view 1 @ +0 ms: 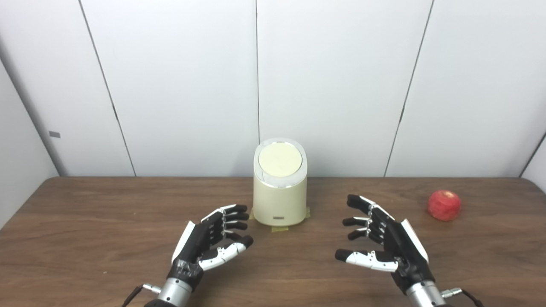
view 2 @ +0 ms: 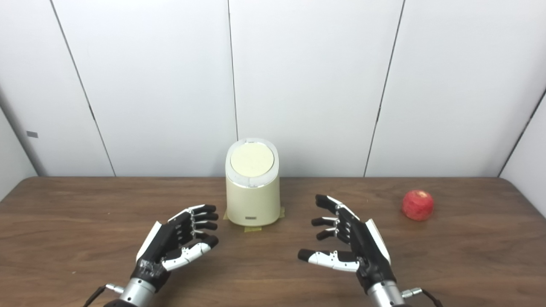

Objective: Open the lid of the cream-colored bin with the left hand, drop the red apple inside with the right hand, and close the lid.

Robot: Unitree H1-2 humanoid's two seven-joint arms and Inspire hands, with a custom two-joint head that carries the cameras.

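Left hand fingers: spread apart and a little curled, they hold nothing.
Left hand (view 1: 209, 241): it is over the table (view 1: 85, 221), near side, just left of the bin and not touching it.
Right hand fingers: also spread apart, thumb pointing to the left, nothing between them.
Right hand (view 1: 384, 238): over the table on the near side, between the bin and the apple, apart from both.
Bin (view 1: 280, 200): cream-colored, upright, at the far middle of the table; pieces of tape (view 1: 279, 229) show at its base.
Lid (view 1: 280, 160): it lies flat on top of the bin, closed.
Apple (view 1: 444, 205): red, alone on the table at the far right, well apart from the bin.
Done so far: nothing, as I judge; no step of the task is visible as finished.
Left to do: open the lid with the left hand, pick the apple with the right hand, drop it in the bin, close the lid.
Next step, I think: the left hand must reach up to the lid.
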